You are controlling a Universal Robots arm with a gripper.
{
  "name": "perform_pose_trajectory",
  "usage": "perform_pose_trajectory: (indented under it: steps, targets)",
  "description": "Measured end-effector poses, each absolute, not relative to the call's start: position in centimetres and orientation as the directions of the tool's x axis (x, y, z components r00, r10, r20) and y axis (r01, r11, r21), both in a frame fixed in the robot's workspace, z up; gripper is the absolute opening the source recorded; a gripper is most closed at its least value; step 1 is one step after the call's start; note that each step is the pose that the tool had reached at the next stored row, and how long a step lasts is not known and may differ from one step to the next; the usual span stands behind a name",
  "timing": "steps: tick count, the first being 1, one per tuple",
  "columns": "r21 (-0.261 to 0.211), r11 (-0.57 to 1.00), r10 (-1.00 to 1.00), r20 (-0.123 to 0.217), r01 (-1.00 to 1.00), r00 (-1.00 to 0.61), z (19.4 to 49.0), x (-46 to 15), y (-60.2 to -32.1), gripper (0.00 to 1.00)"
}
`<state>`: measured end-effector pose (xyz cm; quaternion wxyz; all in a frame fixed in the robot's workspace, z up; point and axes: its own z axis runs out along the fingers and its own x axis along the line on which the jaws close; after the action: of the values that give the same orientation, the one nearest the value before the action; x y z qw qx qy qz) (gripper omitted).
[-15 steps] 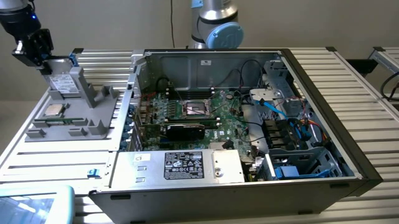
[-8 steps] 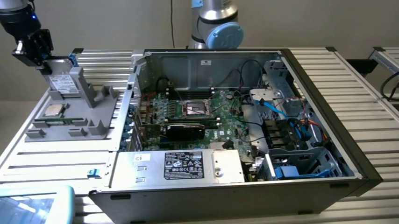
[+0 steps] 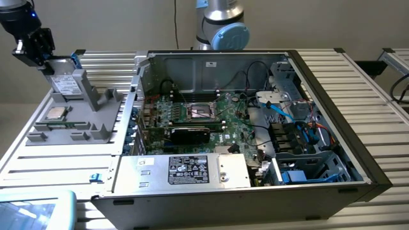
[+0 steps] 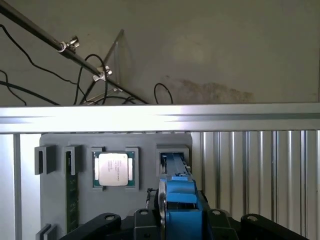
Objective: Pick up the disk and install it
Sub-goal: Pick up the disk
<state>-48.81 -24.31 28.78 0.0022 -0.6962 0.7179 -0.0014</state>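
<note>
upper left of the exterior view: the gripper (image 3: pixel 46 63) has its jaws clamped on the top edge of the disk (image 3: pixel 64 82), which stands upright in a grey fixture (image 3: pixel 102 129) slot, apparently so it lifts straight out, well apart from the open computer case (image 3: pixel 191 67).

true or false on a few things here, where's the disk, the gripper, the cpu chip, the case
1. The disk stands on end in the grey holder. True.
2. The gripper hangs over the computer case. False: it is at the disk's upper end.
3. A CPU chip lies on the same holder, apart from the disk. True.
4. The computer case is closed. False: its side is open and the motherboard shows.
</note>
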Motion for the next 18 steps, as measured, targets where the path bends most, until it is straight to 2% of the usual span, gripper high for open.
perform_pose_trajectory:
  steps: [13, 18]
  targets:
    - [0.003, 0.031, -0.999, -0.009, -1.0, -0.031, 29.3, -48.8, -24.3, 0.37]
    - [0.004, 0.031, -0.999, -0.012, -1.0, -0.031, 30.6, -48.8, -24.3, 0.37]
